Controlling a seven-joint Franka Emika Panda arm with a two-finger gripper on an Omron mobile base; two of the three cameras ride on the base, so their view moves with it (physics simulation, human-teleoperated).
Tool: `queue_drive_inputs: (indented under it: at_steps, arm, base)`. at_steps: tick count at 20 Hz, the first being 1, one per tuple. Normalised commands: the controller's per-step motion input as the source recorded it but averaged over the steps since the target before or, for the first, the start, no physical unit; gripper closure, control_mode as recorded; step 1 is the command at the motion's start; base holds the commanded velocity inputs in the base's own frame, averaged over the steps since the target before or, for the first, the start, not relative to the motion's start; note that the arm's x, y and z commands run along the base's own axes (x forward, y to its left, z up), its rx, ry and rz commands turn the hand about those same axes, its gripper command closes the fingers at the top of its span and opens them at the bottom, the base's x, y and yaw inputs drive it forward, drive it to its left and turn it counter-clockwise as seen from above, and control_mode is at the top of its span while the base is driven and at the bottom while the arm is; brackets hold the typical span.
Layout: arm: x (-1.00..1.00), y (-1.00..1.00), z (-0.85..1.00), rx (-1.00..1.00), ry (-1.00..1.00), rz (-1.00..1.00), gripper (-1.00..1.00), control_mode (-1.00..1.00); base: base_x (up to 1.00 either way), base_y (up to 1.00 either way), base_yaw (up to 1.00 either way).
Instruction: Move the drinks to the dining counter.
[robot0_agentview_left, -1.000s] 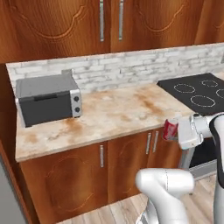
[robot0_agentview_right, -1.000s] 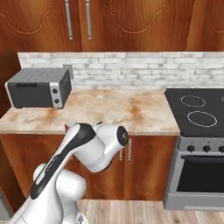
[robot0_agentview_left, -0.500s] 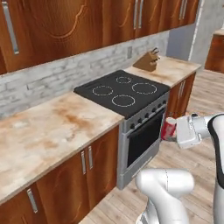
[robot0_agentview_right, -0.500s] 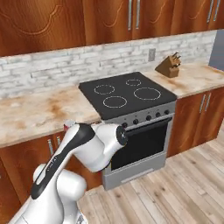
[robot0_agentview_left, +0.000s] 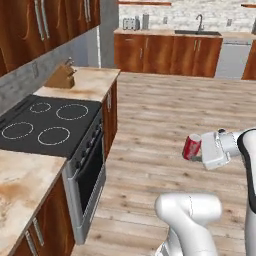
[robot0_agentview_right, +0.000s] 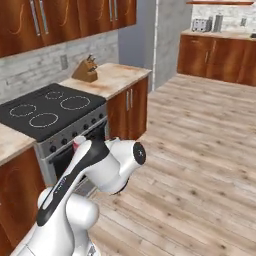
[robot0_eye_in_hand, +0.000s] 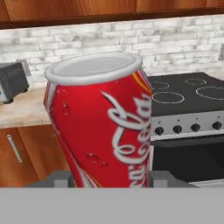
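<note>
A small red can (robot0_agentview_left: 192, 146) with a silver top is held upright in my gripper (robot0_agentview_left: 196, 151), out over the wooden floor to the right of the stove. In the hand view the can (robot0_eye_in_hand: 103, 122) stands very close between my fingertips (robot0_eye_in_hand: 57, 178), with my gripper (robot0_eye_in_hand: 109, 177) shut on it. From the right base view just a sliver of the can (robot0_agentview_right: 77, 143) peeks out behind my arm. The dark-grey bottle, the green bottle, the white carton and the dining counter are out of view.
A black stove (robot0_agentview_left: 45, 125) with an oven door sits left, beside a marbled counter (robot0_agentview_left: 92, 80) bearing a knife block (robot0_agentview_left: 61, 77). Open wood floor (robot0_agentview_left: 165, 110) stretches right. A far counter (robot0_agentview_left: 170, 33) has a sink and toaster (robot0_agentview_left: 131, 23). A toaster oven (robot0_eye_in_hand: 11, 81) shows behind the can.
The whole scene has swung: the base turned from the toaster-oven counter past the stove toward the open floor. The can stays in my gripper.
</note>
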Motion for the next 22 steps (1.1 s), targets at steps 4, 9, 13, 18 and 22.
queue_drive_inputs:
  at_steps: [4, 9, 13, 18, 22]
  arm:
    - [0.00, 0.00, 0.00, 0.00, 0.00, 0.00, 1.00, 1.00]
    - [0.00, 0.00, 0.00, 0.00, 0.00, 0.00, 1.00, 1.00]
    - [0.00, 0.00, 0.00, 0.00, 0.00, 0.00, 1.00, 1.00]
    - [0.00, 0.00, 0.00, 0.00, 0.00, 0.00, 1.00, 1.00]
    - [0.00, 0.00, 0.00, 0.00, 0.00, 0.00, 1.00, 1.00]
  base:
    - [0.03, -0.26, -0.87]
    - [0.04, -0.28, -0.86]
    - [0.11, -0.33, -0.84]
    - [0.17, -0.35, -0.79]
    - [0.53, -0.21, -0.68]
